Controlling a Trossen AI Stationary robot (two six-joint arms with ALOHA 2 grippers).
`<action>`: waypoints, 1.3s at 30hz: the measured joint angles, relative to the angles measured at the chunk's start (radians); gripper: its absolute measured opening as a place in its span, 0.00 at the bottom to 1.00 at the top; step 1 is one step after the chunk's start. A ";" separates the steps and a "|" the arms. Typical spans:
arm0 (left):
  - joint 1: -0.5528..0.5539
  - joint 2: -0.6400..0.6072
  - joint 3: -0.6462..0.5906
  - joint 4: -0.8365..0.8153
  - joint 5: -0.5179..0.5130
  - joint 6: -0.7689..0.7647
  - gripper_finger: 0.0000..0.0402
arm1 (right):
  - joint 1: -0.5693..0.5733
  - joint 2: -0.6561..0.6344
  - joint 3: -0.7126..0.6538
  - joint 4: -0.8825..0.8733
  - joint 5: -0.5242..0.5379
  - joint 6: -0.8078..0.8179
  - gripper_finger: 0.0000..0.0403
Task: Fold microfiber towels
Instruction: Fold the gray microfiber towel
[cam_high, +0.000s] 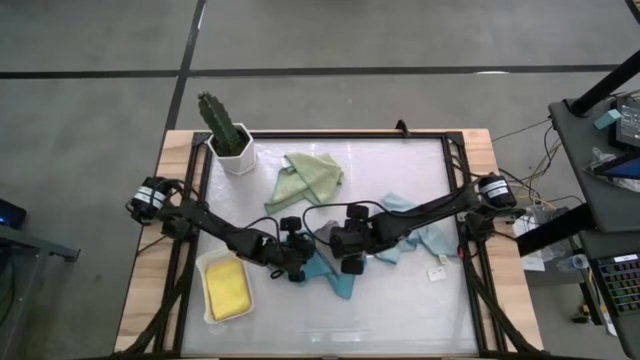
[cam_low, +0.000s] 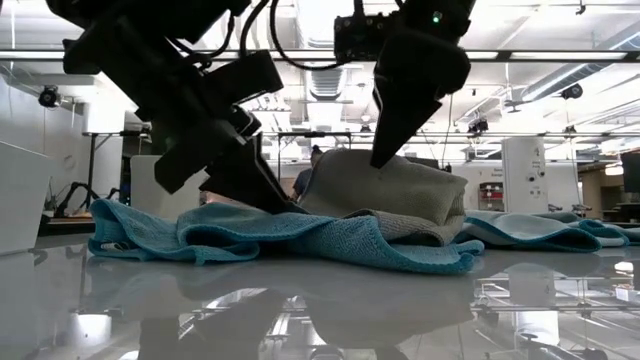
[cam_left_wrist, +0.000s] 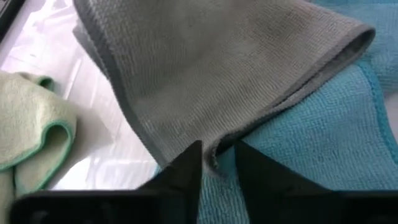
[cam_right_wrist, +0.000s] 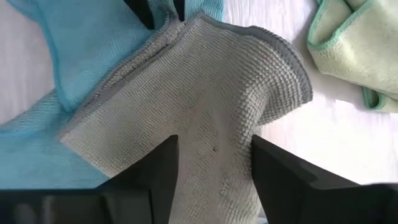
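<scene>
A grey towel (cam_right_wrist: 205, 106), folded over, lies on a spread teal towel (cam_left_wrist: 323, 143) at mid-table. My left gripper (cam_left_wrist: 216, 155) is low at the grey towel's near-left corner and still closing on it. My right gripper (cam_right_wrist: 214, 155) stands open above the grey towel's folded top (cam_low: 390, 185), slanting down from the right. A pale blue towel (cam_high: 425, 235) lies crumpled to the right, with a sage green towel (cam_high: 312, 175) behind. The yellow towel (cam_high: 228, 288) lies folded in the white tray (cam_high: 205, 265). My left gripper has a corner of the grey towel (cam_left_wrist: 213, 163) between its two fingertips, not yet pinched, at the hemmed edge. The fingers slant down from the table's left. The towel stays lying on the teal towel, slack. My right gripper's fingertip (cam_low: 383, 155) is level with the grey towel's top; whether it touches, I cannot tell.
A potted cactus (cam_high: 225, 135) in a white pot stands at the far left. The dark frame rail (cam_high: 455, 200) runs round the white table top. A small white tag (cam_high: 437, 272) lies right of the towels. Bare table shows along the near edge.
</scene>
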 joint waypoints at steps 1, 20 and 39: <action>0.000 0.000 0.000 0.001 0.004 0.003 0.13 | 0.004 -0.007 -0.001 0.000 0.006 0.005 0.46; 0.000 -0.197 0.157 -0.003 -0.042 0.159 0.00 | 0.141 -0.200 -0.088 0.086 0.074 0.154 0.56; -0.066 -0.259 0.227 -0.115 0.093 0.368 0.00 | 0.179 -0.316 -0.103 -0.001 0.075 -0.127 0.77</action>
